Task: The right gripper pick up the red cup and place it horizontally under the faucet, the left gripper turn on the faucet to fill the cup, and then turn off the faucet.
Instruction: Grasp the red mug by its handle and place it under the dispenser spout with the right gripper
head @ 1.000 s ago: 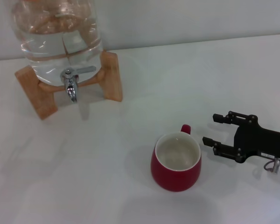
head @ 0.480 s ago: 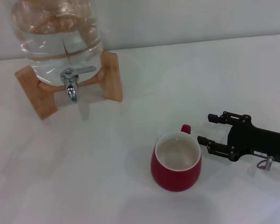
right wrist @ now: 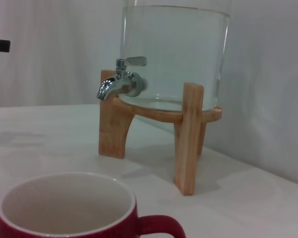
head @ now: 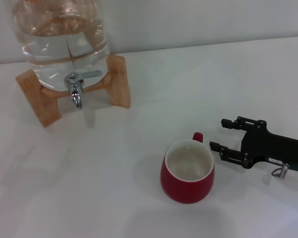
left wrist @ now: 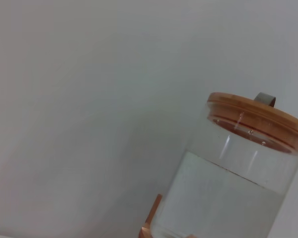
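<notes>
The red cup [head: 187, 184] stands upright on the white table, its small handle turned toward the back. It fills the near edge of the right wrist view [right wrist: 64, 218]. My right gripper [head: 217, 134] is open, low over the table just right of the cup, fingertips beside the handle and not touching it. The chrome faucet [head: 75, 90] hangs from the glass jar [head: 59, 39] at the back left, its lever pointing right. The faucet also shows in the right wrist view [right wrist: 118, 83]. My left gripper shows only its fingertips, at the left edge of the right wrist view. Its wrist view shows only the jar [left wrist: 238, 178] and a wall.
The jar holds water and rests on a wooden stand [head: 120, 82], seen also in the right wrist view [right wrist: 188, 134]. The jar has a wooden lid [left wrist: 258, 116]. Bare white table [head: 104, 163] lies between the cup and the stand. A wall stands behind.
My right gripper has slid a little left toward the cup, still open. The cup, jar and faucet have not moved.
</notes>
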Controlling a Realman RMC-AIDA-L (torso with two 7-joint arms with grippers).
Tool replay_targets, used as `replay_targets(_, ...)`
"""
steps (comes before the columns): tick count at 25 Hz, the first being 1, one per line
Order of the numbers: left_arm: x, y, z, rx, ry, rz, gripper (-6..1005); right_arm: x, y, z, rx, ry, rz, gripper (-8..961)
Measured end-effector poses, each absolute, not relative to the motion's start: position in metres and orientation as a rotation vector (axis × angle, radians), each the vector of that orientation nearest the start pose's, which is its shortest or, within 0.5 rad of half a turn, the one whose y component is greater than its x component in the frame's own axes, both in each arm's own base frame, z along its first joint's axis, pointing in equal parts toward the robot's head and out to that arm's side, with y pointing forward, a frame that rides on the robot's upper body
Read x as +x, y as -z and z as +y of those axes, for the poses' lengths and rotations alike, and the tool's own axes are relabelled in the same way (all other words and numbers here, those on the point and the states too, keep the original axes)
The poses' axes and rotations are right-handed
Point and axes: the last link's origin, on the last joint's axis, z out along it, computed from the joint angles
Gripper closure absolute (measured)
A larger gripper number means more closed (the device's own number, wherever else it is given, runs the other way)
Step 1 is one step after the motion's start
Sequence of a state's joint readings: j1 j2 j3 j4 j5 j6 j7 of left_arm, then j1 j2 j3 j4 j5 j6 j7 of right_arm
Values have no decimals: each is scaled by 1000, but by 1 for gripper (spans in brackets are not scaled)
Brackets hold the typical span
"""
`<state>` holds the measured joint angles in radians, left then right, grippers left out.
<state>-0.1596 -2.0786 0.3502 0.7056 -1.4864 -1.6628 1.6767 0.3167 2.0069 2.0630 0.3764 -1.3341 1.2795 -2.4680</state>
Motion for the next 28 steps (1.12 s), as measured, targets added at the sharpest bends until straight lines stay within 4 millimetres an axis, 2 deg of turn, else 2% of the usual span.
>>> replay_targets(28,-357,-94,235,-1947,1106,-940,195,326,27,297,-2418,-581,295,289)
